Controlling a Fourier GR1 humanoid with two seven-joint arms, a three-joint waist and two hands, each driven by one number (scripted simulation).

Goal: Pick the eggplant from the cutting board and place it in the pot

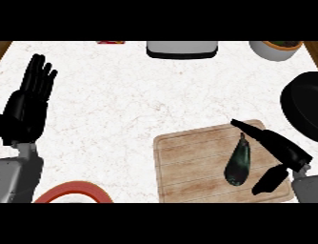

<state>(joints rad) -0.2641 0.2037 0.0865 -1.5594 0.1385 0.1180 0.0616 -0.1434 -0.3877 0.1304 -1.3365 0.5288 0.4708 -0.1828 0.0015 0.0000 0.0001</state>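
Nothing of the job is done yet, as I read it: the counter (134, 95) spreads white under me, the pot (315, 107) sits black at its right edge with nothing in it that I can see, and the board (197, 167) lies near my right side with the eggplant (238, 161) still flat on it, toward the board's right half, stem end pointing up and away from me. So the grasp, the lift, the carry to the right and the drop into the pot are all left. My left hand (30, 102) rests at the left edge, fingers straight and up, holding nothing. My right hand (278, 145) comes in from the lower right over the board's right edge; its fingers stretch out long just beside the eggplant's upper end, and my thumb (269, 180) hangs below, near the fat end. The hand is spread wide and has hold of nothing; I judge it is bracketing the eggplant, and I cannot tell whether any fingertip touches it.
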